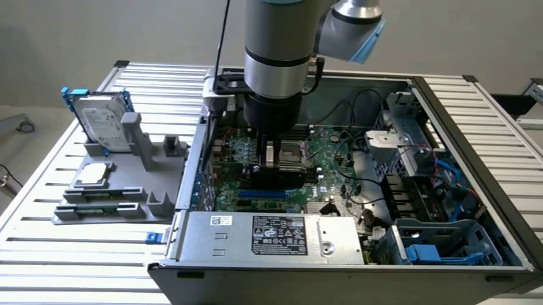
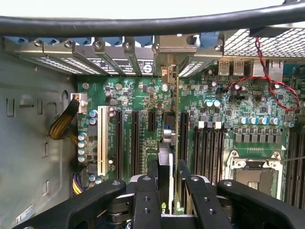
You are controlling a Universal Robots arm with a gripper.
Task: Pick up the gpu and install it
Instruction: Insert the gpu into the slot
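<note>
Hand (image 1: 271, 159) low inside the open computer case (image 1: 443, 111), which lies on its side on the slatted tabletop (image 1: 42, 251) so the motherboard (image 2: 143, 98) faces up and a straight vertical approach works.

Fingers (image 2: 151, 179) drawn narrow, pinching the gpu (image 2: 164, 155) by its two flat faces. Card hangs on edge, long side parallel to the dark expansion slots (image 2: 135, 138). Gripping the faces leaves the bottom connector edge free for a slot.

- In the wrist view the card shows edge-on between the fingers and points toward the row of rear bracket openings (image 2: 97, 52), so its bracket end faces the case's back wall.
- In the exterior view the gpu sits as a black slab under the hand, over the middle of the board, between the rear wall and the power supply (image 1: 271, 235).
- Cannot tell whether the connector edge is in a slot or just above it; hand and card hide the contact line.

Grey parts fixture (image 1: 106, 213) stands beside the case, at the exterior view's left, with the blue-framed hard drive (image 1: 102, 130) upright in it, well apart from the hand.
</note>
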